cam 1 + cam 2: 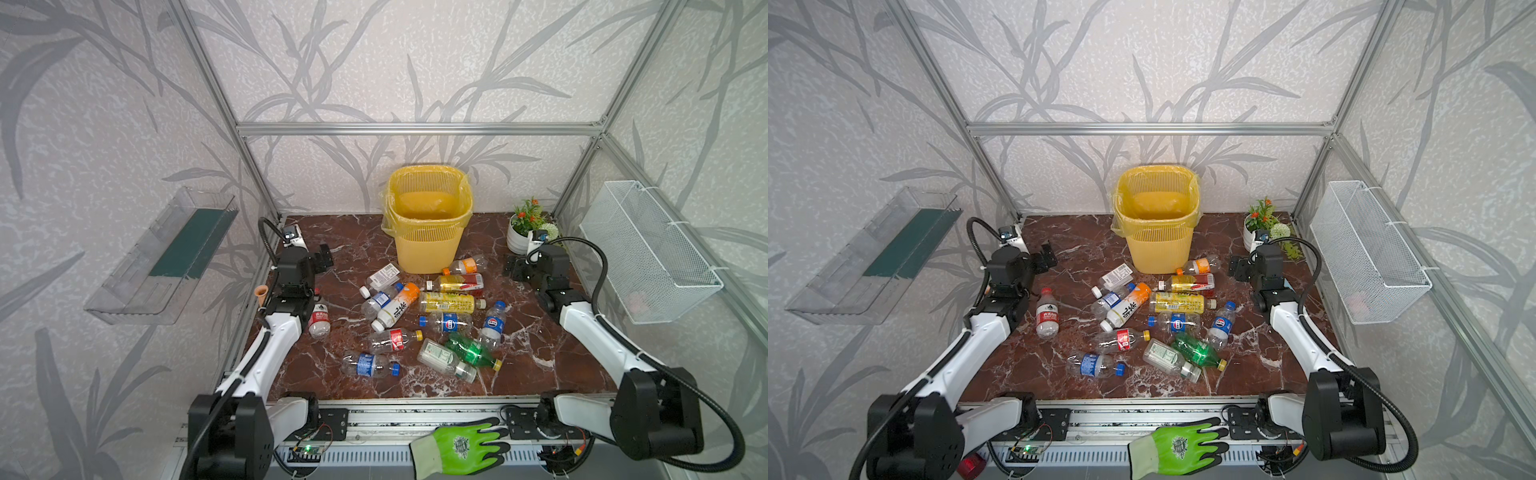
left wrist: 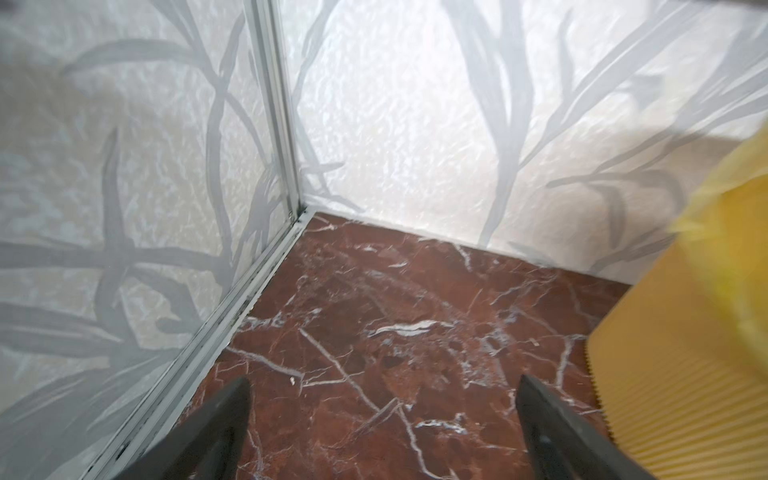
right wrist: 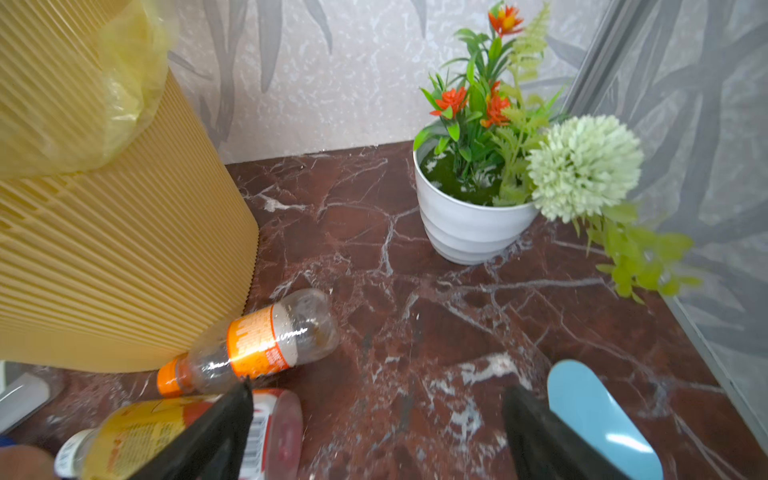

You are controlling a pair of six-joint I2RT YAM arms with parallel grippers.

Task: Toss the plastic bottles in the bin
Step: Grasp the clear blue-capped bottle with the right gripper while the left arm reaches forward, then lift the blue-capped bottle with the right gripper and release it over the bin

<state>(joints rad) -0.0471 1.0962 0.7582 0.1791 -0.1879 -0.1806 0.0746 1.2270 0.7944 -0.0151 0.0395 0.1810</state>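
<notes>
- Broadly, a red-brown marble table (image 1: 540,345) makes up the floor of the cell, with patterned walls on three sides.
- The yellow slatted bin (image 1: 428,245) stands at the rear middle against the back wall, with a yellow bag folded over its rim.
- A white wire basket (image 1: 648,249) hangs on the right wall, and a clear tray (image 1: 158,257) hangs on the left wall.
- About a dozen bottles (image 1: 415,320) lie in a loose heap at the table's middle, in front of the bin. All of them are outside it.
- A green glove (image 1: 461,446) lies on the front rail.
- A white pot (image 1: 517,241) of artificial flowers sits in the rear right corner.
- The left gripper (image 2: 386,415) hangs over bare marble near the rear left corner, left of the bin. Its jaws are spread wide with nothing between them.
- The right gripper (image 3: 374,415) hangs well above the table, right of the bin, between the heap and the pot. Its jaws are also spread and grip nothing. One finger (image 3: 216,428) overlaps a yellow-and-red bottle (image 3: 137,432) in the wrist view, but it does not touch.
- An orange-label bottle (image 3: 257,345) lies on its side, its neck against the foot of the bin.
- A red-label bottle (image 1: 1047,318) sits apart from the heap, just beside the left arm.
- A pale blue flat thing (image 3: 598,415) lies beside the right gripper's outer finger.
</notes>
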